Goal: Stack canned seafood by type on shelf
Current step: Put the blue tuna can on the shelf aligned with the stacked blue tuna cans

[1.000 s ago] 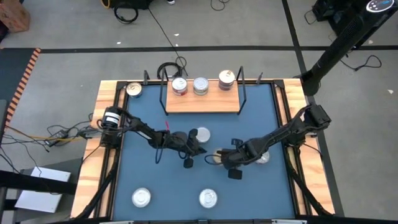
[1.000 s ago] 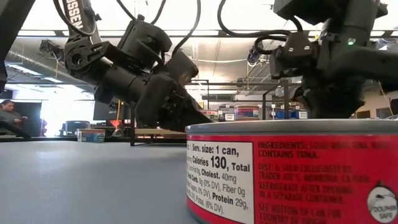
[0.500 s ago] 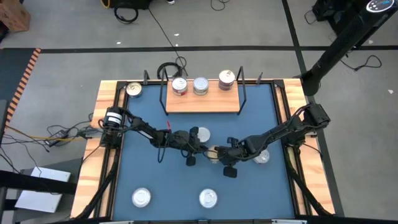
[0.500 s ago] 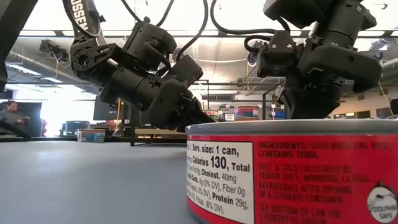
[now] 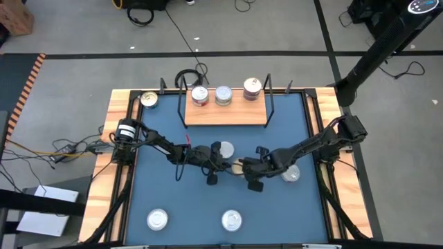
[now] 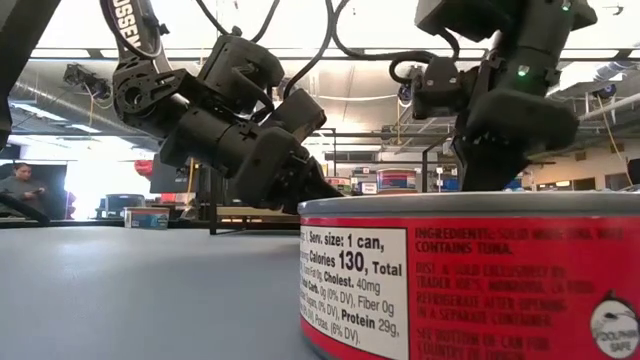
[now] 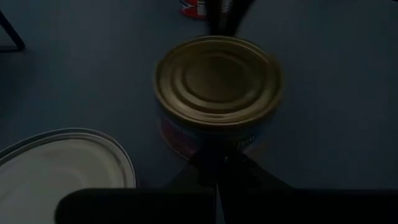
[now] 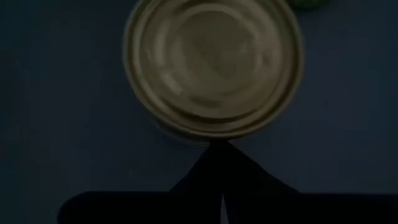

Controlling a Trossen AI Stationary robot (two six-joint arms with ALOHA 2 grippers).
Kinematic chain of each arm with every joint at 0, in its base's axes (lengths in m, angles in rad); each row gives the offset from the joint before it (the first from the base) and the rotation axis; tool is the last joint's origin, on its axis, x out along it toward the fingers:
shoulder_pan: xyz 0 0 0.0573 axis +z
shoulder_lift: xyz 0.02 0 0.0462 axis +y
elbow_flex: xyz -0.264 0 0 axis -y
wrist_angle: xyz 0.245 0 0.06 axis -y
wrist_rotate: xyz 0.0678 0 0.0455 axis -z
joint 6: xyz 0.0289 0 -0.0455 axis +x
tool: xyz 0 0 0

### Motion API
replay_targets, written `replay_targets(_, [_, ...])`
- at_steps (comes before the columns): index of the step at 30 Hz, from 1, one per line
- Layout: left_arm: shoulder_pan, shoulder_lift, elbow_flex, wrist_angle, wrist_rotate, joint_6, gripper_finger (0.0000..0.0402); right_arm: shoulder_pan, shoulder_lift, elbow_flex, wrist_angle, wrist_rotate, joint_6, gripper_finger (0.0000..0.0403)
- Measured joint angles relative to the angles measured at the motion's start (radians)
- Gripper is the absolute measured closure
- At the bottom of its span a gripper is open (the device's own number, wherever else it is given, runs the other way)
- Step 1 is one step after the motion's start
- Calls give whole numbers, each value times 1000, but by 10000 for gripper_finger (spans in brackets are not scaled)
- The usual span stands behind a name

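9 cans visible: 3 on shelf (image 5: 225,114), 6 elsewhere. Gold can (image 5: 237,168) just ahead of left gripper (image 5: 221,166) and right gripper (image 5: 243,166), both clenched empty.

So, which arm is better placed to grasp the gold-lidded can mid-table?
Probably right: the right end effector sits at the gold-lidded can, centred; the left end effector stands slightly off.

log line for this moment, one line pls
left gripper: shut, beside gold-lidded can | right gripper: shut, same can | shelf: three cans
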Motion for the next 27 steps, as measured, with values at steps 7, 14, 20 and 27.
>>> replay_targets(7, [-2,0,0,-18,9,-2,396,-11,0,44,-70,75,0,394])
replay_targets(14, [-2,0,0,-38,11,1,396,-22,-2,114,-111,154,-31,394])
replay_targets(20, [-3,2,0,-52,8,0,396,-38,-4,133,-60,134,-70,394])
replay_targets(27, [-1,2,-2,-85,-41,2,396,-39,-7,133,7,96,-91,394])
